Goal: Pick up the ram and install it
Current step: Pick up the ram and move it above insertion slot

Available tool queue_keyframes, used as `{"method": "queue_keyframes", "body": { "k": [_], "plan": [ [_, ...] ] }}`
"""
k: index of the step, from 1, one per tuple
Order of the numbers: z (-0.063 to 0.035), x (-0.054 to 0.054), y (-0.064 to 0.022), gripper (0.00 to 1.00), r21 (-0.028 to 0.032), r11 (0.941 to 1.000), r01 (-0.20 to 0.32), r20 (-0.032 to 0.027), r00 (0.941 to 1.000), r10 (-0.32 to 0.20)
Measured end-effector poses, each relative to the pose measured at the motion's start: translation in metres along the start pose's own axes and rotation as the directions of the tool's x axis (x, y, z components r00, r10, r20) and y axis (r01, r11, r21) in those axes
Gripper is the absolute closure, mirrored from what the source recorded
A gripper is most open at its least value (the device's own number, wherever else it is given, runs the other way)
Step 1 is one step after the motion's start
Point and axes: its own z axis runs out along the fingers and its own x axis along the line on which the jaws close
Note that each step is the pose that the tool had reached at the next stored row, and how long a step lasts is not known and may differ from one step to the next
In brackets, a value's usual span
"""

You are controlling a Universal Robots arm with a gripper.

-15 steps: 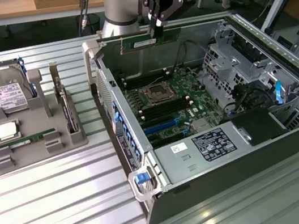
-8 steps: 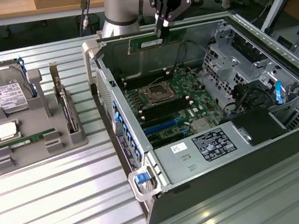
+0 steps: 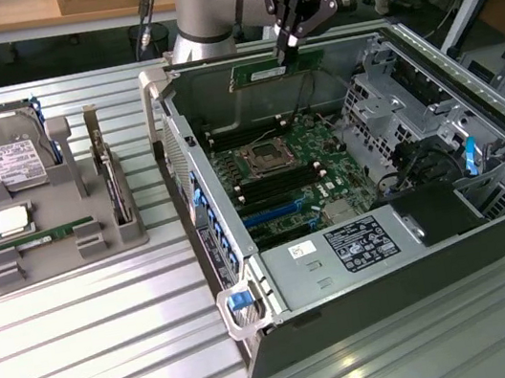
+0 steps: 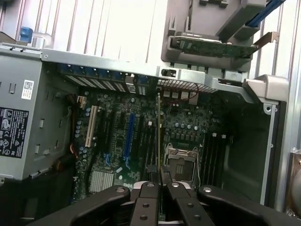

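Ram [image 3: 262, 74] pinched in claw [image 3: 286, 50], over case [image 3: 351, 313]

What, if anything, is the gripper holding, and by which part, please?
The gripper pinches the ram by its upper long edge, over the case.

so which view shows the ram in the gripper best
The exterior view: the ram shows its green face and label, pinched by the gripper above the computer case. The wrist view sees the ram edge-on, a thin line.

The ram [image 3: 276, 70]: long thin green strip, whitish label; on edge, level; held aloft by its upper edge, far in the scene.
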Motion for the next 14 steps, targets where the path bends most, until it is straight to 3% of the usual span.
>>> {"method": "queue_keyframes", "body": {
  "k": [9,14],
  "plan": [
    [0.0057,0.004,-0.0250,0.88,-0.0069,1.0000,0.002,0.0009,1.0000,-0.002],
    [0.0073,0.005,-0.0315,0.88,-0.0068,0.9997,-0.021,0.0037,0.9998,0.021]
  ]
}}
